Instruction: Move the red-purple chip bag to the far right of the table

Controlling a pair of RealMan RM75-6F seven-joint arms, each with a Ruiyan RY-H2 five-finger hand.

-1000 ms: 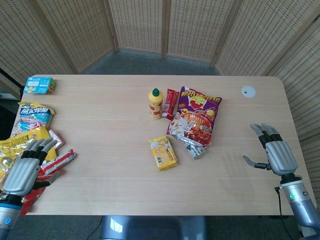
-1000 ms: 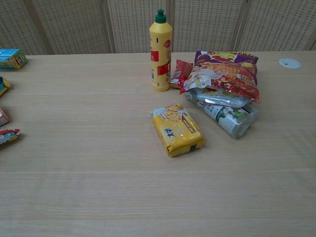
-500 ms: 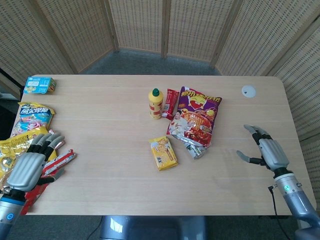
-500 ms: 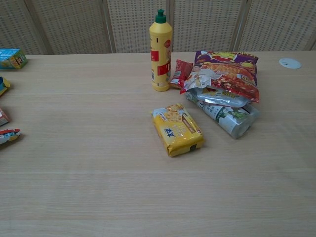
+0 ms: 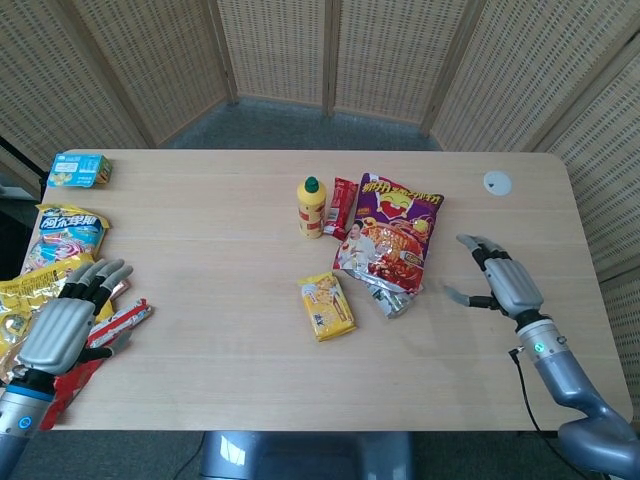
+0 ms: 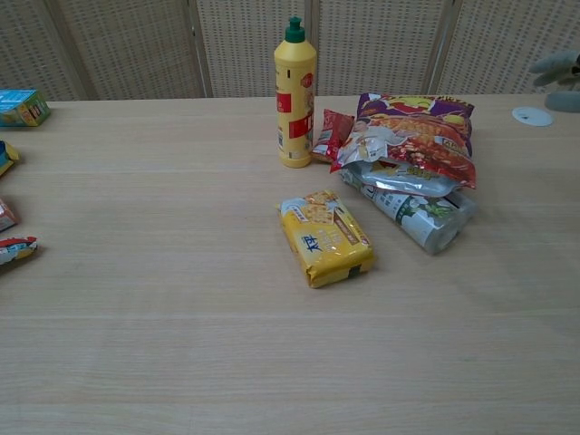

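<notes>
Woven-cane screens stand behind a pale wooden tabletop (image 5: 200,330) seen from above and from chest height. Nearest, by the left edge toward the near corner, the robot's grey left hand (image 5: 62,325) hovers over a heap of bright snack packets (image 5: 55,262), fingers spread and holding nothing. On the right, at about the same depth, the grey right hand (image 5: 500,283) is also empty, fingers apart and thumb reaching toward the middle of the tabletop.

Between the hands, around the centre, lies a small yellow cracker packet (image 6: 325,237). Just beyond it a silver-green foil pouch (image 6: 416,214) pokes out from under the glossy red-purple chip bag (image 5: 390,239), which rests tilted on top of it, close to the right hand. Touching the bag's far left corner is a slim red sachet (image 5: 342,207), and beside that an upright yellow squeeze bottle with a green cap (image 6: 295,94). Farther right, toward the far right corner, sits a small white disc (image 5: 497,182). A teal carton (image 5: 79,170) sits at the far left corner.

The step in hand looks like the reach: the right hand would do best to approach the bag's right edge, grip only the crinkly bag, and lift it off the pouch without dragging its neighbours.
</notes>
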